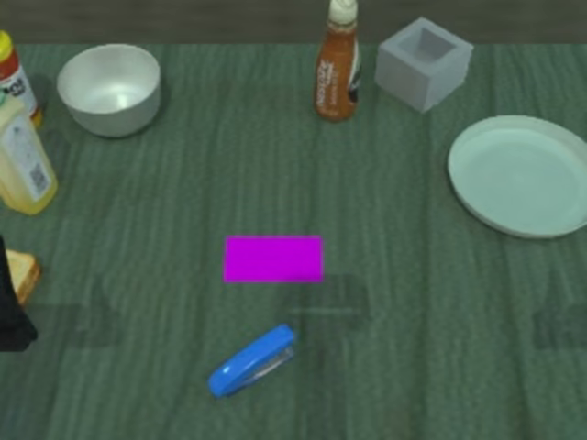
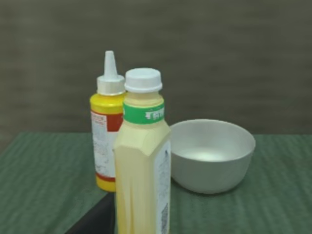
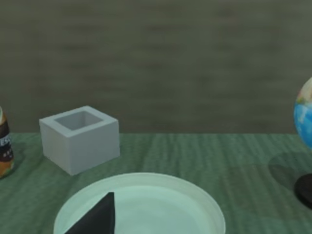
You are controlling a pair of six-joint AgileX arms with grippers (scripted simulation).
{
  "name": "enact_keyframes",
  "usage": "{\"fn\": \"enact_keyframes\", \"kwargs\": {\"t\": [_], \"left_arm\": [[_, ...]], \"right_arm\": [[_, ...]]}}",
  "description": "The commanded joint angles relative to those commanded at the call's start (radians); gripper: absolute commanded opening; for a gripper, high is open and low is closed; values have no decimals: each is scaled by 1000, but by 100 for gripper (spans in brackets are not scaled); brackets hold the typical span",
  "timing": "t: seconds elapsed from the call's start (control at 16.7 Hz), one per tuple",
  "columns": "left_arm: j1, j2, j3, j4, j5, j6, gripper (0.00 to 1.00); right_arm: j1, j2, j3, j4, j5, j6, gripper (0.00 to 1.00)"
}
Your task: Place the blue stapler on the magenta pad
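Note:
The blue stapler [image 1: 252, 360] lies slantwise on the green table near the front edge, left of centre, with its silver underside showing. The magenta pad [image 1: 273, 258] lies flat a little behind it, bare and apart from it. My left arm [image 1: 13, 323] is parked at the table's left edge, far from the stapler; a dark part of my left gripper [image 2: 95, 220] shows in the left wrist view. My right arm is outside the top view; a dark part of my right gripper [image 3: 97, 217] shows over the white plate [image 3: 195, 204] in the right wrist view.
A metal bowl [image 1: 109, 89], a pale yellow bottle [image 1: 23, 158] and a mustard bottle [image 1: 9, 71] stand at the back left. A sauce bottle [image 1: 337, 71] and a grey open box [image 1: 424, 62] stand at the back, with the white plate [image 1: 550, 137] on the right. A globe [image 3: 305, 119] appears only in the right wrist view.

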Motion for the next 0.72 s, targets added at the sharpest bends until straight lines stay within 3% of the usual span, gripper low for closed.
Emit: {"fn": "enact_keyframes", "kwargs": {"t": [0.3, 0.72], "left_arm": [[-35, 62, 59, -45, 2, 10, 100], [-248, 561, 429, -342, 1, 72, 100]], "right_arm": [[0, 0, 0, 0, 0, 0, 100], [0, 0, 0, 0, 0, 0, 100]]}}
